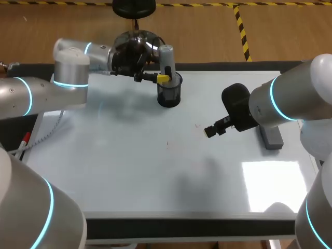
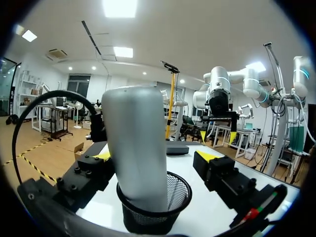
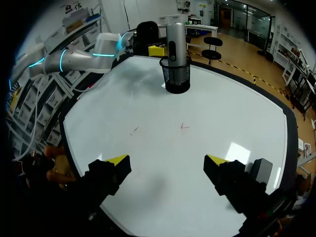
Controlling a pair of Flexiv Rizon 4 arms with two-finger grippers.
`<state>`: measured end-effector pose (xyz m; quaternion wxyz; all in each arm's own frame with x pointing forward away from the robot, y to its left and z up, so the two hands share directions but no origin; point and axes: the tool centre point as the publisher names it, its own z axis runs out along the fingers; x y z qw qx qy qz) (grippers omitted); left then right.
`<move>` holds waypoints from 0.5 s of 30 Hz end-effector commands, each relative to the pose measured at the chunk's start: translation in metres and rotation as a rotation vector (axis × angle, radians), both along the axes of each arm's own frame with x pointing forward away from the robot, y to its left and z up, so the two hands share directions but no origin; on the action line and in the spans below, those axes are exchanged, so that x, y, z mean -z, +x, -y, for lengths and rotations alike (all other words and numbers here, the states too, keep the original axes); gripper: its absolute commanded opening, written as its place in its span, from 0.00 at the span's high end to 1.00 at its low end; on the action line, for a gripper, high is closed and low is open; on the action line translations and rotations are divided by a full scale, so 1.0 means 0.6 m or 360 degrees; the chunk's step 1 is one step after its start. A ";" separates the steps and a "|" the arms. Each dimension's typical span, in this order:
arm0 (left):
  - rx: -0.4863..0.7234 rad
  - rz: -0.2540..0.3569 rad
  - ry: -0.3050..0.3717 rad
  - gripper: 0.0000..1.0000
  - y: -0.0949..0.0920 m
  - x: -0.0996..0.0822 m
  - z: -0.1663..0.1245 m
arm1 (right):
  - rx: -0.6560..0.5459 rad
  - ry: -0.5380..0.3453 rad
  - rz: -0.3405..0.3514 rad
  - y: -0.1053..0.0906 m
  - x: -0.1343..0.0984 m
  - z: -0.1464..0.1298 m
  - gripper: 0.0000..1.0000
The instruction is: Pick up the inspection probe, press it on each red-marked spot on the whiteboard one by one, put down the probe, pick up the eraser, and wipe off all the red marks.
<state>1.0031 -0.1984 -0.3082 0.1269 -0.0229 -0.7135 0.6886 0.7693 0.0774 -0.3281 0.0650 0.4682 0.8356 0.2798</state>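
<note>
So, inspection probe (image 2: 134, 148) upright in the mesh cup (image 2: 154, 217).
Left gripper (image 2: 155, 157) has its fingers spread either side of it; right gripper (image 3: 167, 160) is spread too, well clear of the cup, near the eraser (image 1: 271, 137).

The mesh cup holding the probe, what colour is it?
The mesh cup is black, shown best in the left wrist view.

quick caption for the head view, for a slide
Left gripper flanks the probe standing in the mesh cup; right gripper hovers over the whiteboard near the eraser.
</note>
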 end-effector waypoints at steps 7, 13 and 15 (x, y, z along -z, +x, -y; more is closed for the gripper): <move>-0.0041 -0.0074 -0.0019 0.00 0.008 0.012 -0.003 | -0.0003 0.0002 -0.0003 0.000 -0.001 0.002 0.00; -0.0051 -0.0082 -0.0016 0.00 0.008 0.012 -0.003 | -0.0003 0.0002 -0.0003 0.000 -0.001 0.002 0.00; -0.0053 -0.0083 -0.0015 0.00 0.008 0.012 -0.003 | -0.0003 0.0002 -0.0003 0.000 -0.001 0.002 0.00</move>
